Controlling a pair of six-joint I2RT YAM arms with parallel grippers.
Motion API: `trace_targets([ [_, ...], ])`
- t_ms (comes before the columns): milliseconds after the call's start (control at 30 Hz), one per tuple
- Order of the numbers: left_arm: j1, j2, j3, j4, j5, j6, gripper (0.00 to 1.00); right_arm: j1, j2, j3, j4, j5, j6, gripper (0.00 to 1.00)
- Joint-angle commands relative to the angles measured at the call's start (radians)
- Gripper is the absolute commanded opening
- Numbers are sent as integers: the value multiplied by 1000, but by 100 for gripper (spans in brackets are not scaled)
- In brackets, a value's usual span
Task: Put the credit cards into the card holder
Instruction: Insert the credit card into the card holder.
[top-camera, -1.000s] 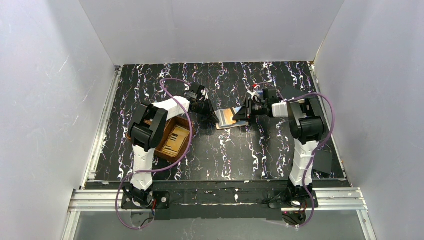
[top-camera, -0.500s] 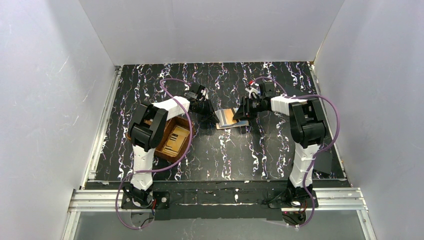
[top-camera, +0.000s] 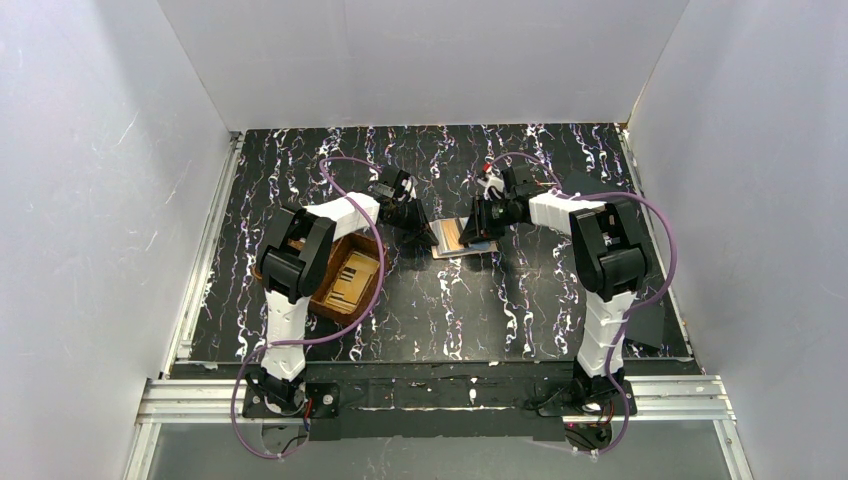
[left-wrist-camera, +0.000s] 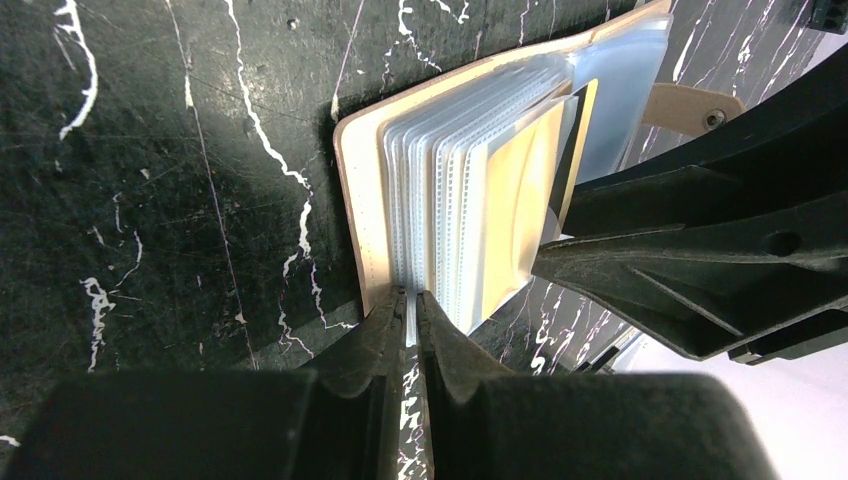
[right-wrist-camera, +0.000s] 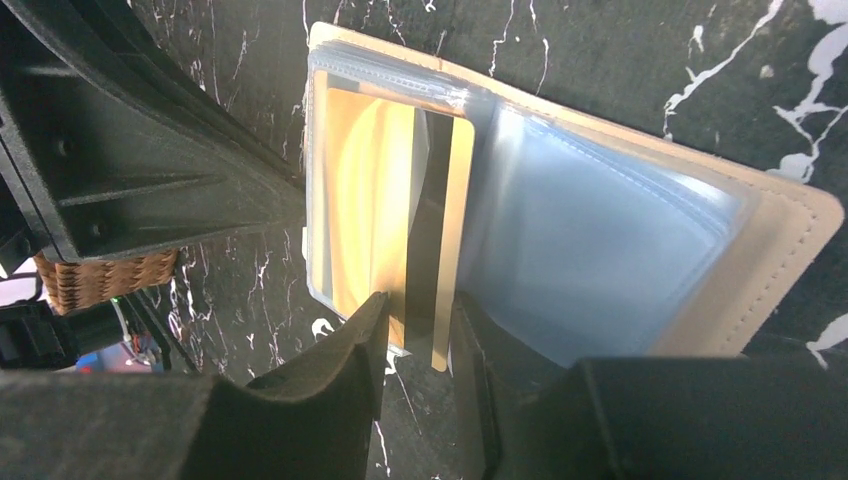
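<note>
The beige card holder (top-camera: 458, 240) lies open mid-table, its clear sleeves fanned out (left-wrist-camera: 470, 190). My left gripper (top-camera: 424, 230) is shut on the edge of one clear sleeve (left-wrist-camera: 410, 305) at the holder's left side. A gold credit card with a black stripe (right-wrist-camera: 395, 210) sits partly inside a sleeve, its lower edge sticking out. It also shows in the left wrist view (left-wrist-camera: 545, 160). My right gripper (right-wrist-camera: 420, 335) is at that edge, jaws a little apart with the card face-on between them, not pinched. In the top view the right gripper (top-camera: 478, 226) is over the holder's right part.
A brown woven tray (top-camera: 345, 275) holding more tan cards stands under the left arm; its corner shows in the right wrist view (right-wrist-camera: 100, 280). A black flat plate (top-camera: 652, 325) lies at the near right. White walls close in the table on three sides.
My right gripper has turned a little and barely shifted, staying at the card holder. The left gripper and the holder have stayed put.
</note>
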Motion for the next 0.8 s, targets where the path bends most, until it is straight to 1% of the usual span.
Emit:
trace_targets([
  [0,-8,2,9,-30,3,14,8,18,-21,33,-62,40,-59,38],
  [100,-9,-3,10,-41,-5,25,7,2,-34,42,-89,51,-90,42],
  [200,-9,-2,7,-41,-2,25,7,1,-37,62,-124,55,-119,44],
  [300,-8,-3,5,-41,-2,26,7,2,-37,65,-124,43,-117,44],
  [433,-8,-4,7,-40,0,24,7,19,-26,67,-91,5,-92,42],
  [600,-9,-3,6,-36,1,19,7,70,-33,54,-21,-19,-17,35],
  [767,-9,-7,6,-36,1,19,7,94,-42,40,13,-32,6,33],
])
